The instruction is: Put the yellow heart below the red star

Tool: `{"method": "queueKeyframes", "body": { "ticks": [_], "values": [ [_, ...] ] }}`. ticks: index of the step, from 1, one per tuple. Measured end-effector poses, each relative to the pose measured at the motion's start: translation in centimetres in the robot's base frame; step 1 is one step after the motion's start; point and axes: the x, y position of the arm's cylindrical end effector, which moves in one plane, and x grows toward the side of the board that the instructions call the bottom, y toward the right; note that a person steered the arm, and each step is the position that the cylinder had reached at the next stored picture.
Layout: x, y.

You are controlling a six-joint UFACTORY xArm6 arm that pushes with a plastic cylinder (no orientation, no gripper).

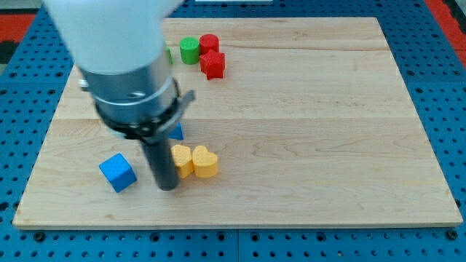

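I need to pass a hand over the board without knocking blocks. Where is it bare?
Bare: the whole half to the view's right of the red star and yellow heart. Crowded: the view's top left cluster, and around my tip between the blue cube and yellow blocks.

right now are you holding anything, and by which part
Nothing is held. My tip only pushes; it stands at the left side of the other yellow block, which touches the yellow heart.
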Motion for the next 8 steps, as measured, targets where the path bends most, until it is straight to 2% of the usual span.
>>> {"method": "queueKeyframes", "body": {
  "ticks": [1,2,3,5,8],
  "values": [
    [-0.2,5.6],
    [-5.2,2.5],
    [-8.2,1.8],
    [-10.2,-2.0],
    [-16.8,-1.7]
  ]
}}
